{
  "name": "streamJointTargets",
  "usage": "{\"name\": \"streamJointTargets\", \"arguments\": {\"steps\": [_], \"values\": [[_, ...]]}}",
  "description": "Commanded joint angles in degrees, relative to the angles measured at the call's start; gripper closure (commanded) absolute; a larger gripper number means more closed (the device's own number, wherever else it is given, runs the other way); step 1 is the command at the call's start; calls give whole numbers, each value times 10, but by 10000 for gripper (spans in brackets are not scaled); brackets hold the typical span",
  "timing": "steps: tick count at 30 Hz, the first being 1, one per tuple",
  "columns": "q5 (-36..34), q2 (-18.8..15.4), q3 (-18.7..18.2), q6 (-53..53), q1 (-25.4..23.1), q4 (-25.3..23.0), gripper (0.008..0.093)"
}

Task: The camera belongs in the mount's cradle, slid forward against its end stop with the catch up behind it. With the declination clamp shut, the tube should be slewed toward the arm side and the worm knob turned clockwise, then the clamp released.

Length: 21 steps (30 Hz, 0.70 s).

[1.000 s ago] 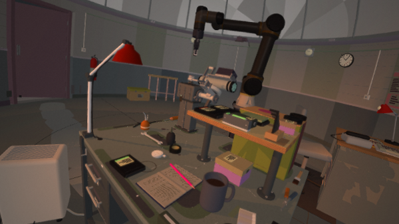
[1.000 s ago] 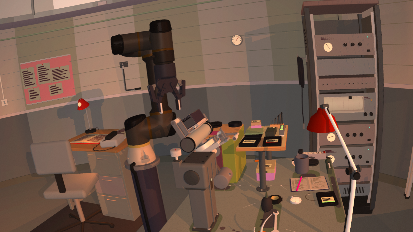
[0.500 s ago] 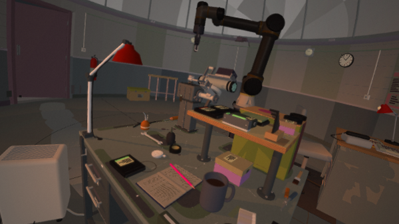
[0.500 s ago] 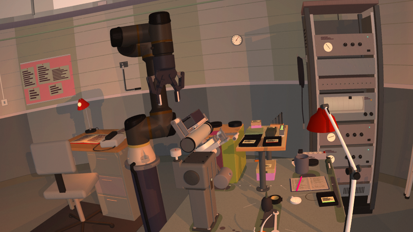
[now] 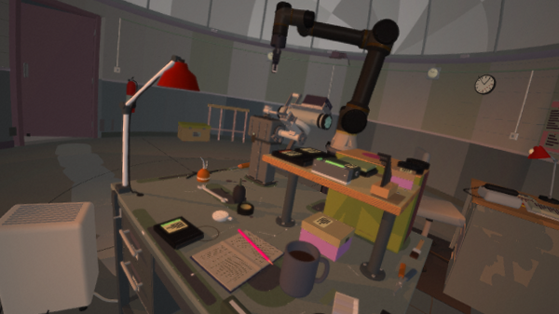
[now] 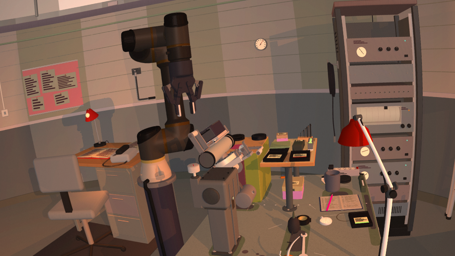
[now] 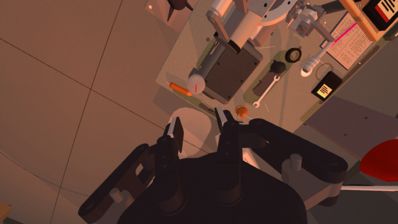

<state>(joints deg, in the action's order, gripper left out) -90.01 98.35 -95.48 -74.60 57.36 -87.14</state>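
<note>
The camera [image 6: 213, 131] sits on top of the tilted telescope tube [image 6: 216, 150] in the mount's cradle, its rear and the catch partly hidden behind the cradle's end plate. The tube [image 5: 309, 117] rides on a grey pedestal mount [image 6: 219, 197], and a white worm knob [image 6: 193, 168] with a red mark sticks out at the pedestal's top, also seen from above in the wrist camera [image 7: 196, 84]. My gripper [image 6: 185, 110] hangs high above the mount, well clear of the tube, open and holding nothing [image 7: 198, 124].
A small wooden side table [image 6: 288, 156] with black trays stands beside the mount. A mug [image 5: 301, 268], an open notebook [image 5: 236, 259], a wrench [image 7: 264, 93] and a tape roll [image 7: 292, 55] lie on the bench. A red desk lamp [image 5: 177, 76] rises at the bench edge.
</note>
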Motion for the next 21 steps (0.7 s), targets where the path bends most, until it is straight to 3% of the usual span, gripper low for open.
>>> {"name": "streamJointTargets", "arguments": {"steps": [1, 12, 21], "values": [[0, 0, 0, 0, 0, 0, 534], [0, -2, 2, -17, -17, 0, 534], [0, -19, 18, -93, -94, -2, 534]]}}
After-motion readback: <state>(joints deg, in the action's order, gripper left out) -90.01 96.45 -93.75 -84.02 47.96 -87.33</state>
